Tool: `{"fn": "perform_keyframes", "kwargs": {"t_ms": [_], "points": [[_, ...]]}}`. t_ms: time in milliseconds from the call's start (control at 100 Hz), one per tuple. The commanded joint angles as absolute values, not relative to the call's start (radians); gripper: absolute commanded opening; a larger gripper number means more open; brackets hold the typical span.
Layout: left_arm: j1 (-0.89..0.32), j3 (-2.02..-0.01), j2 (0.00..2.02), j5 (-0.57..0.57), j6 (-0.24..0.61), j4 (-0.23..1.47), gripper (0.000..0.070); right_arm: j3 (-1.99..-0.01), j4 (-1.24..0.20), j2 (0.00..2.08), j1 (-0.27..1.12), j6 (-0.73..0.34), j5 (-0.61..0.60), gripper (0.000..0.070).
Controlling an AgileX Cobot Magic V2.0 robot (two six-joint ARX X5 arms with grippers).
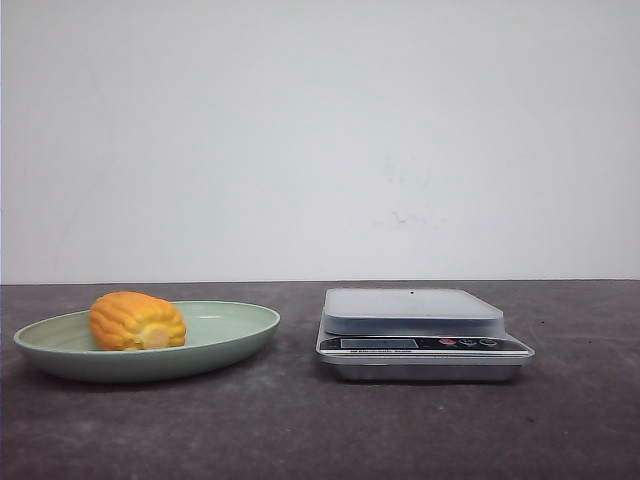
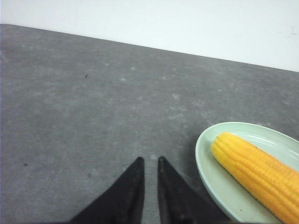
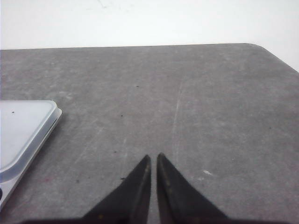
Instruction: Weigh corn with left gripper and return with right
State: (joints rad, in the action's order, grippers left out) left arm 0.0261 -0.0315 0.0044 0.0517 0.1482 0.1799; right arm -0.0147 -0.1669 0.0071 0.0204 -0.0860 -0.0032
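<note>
The orange-yellow corn [image 1: 137,321] lies on its side on the pale green plate [image 1: 235,335] at the left of the table. It also shows in the left wrist view [image 2: 259,176], on the plate [image 2: 208,168]. The silver kitchen scale [image 1: 420,333] stands to the right of the plate, with nothing on it. My left gripper [image 2: 150,160] is shut and empty, above bare table beside the plate. My right gripper [image 3: 153,157] is shut and empty, above bare table beside the scale [image 3: 23,130]. Neither gripper shows in the front view.
The dark grey tabletop [image 1: 300,430] runs back to a white wall [image 1: 320,130]. The table's rounded far corner [image 3: 261,46] shows in the right wrist view.
</note>
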Motion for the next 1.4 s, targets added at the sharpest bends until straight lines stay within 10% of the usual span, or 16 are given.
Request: {"fn": "perform_keyframes", "kwargs": {"t_ms": [0,1140,1390], "points": [[0.028,-0.014,0.003,0.052,0.14,0.181,0.0004,-0.01,-0.155,0.004,0.021,-0.097,-0.001,0.0015],[0.028,-0.014,0.003,0.053,0.152,0.173,0.0004,-0.01,-0.172,0.004,0.046,-0.136,-0.029,0.0014],[0.013,-0.098,0.047,0.053,0.397,0.138,0.0012,-0.124,-0.189,0.056,0.046,-0.292,-0.026,0.0003]]}}
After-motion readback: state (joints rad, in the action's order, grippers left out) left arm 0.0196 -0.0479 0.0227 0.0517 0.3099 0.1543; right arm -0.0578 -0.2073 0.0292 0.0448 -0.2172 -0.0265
